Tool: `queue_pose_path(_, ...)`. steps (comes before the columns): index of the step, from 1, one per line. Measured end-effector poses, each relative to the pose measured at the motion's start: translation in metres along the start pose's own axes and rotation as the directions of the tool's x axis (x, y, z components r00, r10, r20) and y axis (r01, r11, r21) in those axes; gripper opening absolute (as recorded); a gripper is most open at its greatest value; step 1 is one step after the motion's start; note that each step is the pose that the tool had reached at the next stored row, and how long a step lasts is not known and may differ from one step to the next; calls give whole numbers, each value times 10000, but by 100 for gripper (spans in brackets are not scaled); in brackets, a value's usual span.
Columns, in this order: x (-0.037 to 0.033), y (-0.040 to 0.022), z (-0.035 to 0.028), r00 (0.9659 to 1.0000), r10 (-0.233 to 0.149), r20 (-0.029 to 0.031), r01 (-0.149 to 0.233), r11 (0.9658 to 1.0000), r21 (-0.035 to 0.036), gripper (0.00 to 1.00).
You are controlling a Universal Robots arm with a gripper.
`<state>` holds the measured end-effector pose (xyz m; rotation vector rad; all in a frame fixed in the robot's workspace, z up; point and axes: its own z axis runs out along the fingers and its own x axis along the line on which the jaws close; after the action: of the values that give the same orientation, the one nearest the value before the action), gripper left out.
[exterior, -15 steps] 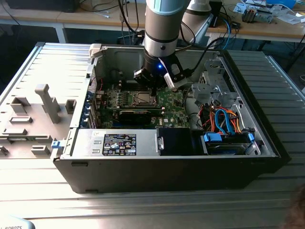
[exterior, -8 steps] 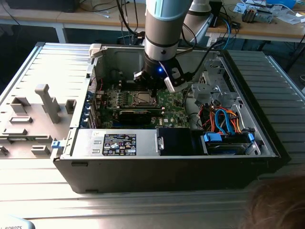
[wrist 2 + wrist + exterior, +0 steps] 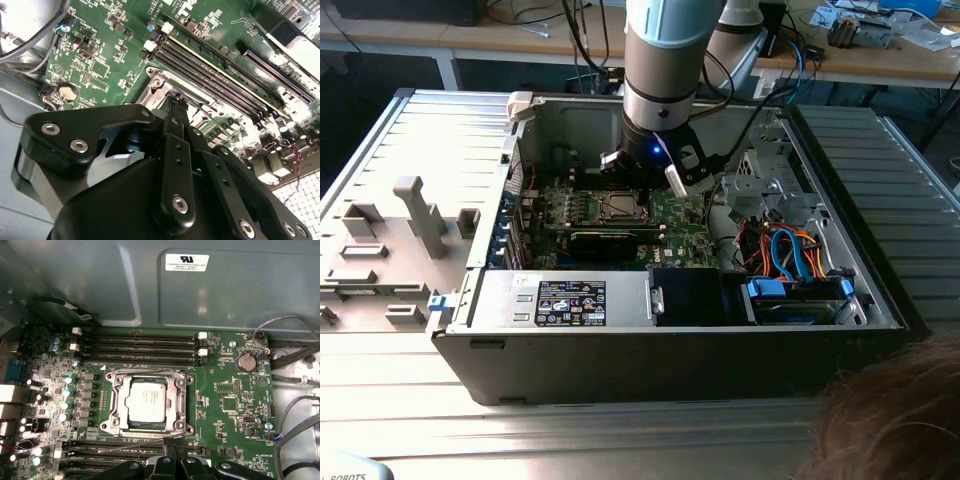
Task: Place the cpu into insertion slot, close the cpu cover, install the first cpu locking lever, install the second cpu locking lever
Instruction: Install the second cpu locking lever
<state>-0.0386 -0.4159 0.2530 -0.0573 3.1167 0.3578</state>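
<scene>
In the first wrist view the cpu (image 3: 146,400) lies flat in the insertion slot (image 3: 107,426) of the green board, silver top up. The cpu cover (image 3: 116,402) lies down around it, with the chip showing through its window. A thin wire locking lever (image 3: 130,444) runs along one side of the socket and ends at my gripper (image 3: 175,450). In the second wrist view the gripper (image 3: 176,100) has its black fingers (image 3: 172,150) pressed together, tips at the socket's edge (image 3: 159,82) by that wire. In the exterior view the gripper (image 3: 650,180) hangs just to the right of the cpu (image 3: 621,206).
Long black memory slots (image 3: 140,345) flank the socket, and a coin cell (image 3: 244,361) sits on the board. Case walls enclose the board. Coloured cables (image 3: 790,250) and a drive bay lie to the exterior view's right, a grey fixture (image 3: 410,210) to its left. A person's hair (image 3: 890,420) shows in front.
</scene>
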Motion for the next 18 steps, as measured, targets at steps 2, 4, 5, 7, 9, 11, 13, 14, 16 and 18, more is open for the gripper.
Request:
queue_pose_path(2, 1, -30, -7, 10000, 1, 4, -1, 10000, -99, 11)
queue_pose_path(4, 3, -67, -16, 10000, 1, 10, -1, 9996, -272, 11)
queue_pose_path(5, 4, -102, -23, 10000, 1, 18, 0, 9988, -494, 11)
queue_pose_path(7, 5, -139, -31, 10000, 1, 28, 1, 9973, -740, 11)
queue_pose_path(9, 18, -160, -25, 10000, 2, 32, 0, 9967, -813, 11)
queue_pose_path(11, 39, -166, -3, 10000, 2, 30, 1, 9967, -810, 11)
queue_pose_path(13, 80, -174, 37, 10000, 1, 30, 1, 9967, -810, 11)
queue_pose_path(14, 128, -181, 74, 10000, 0, 29, 2, 9967, -810, 11)
queue_pose_path(16, 173, -186, 104, 10000, 1, 30, 1, 9967, -810, 11)
queue_pose_path(18, 205, -189, 122, 10000, 2, 30, 0, 9967, -810, 11)
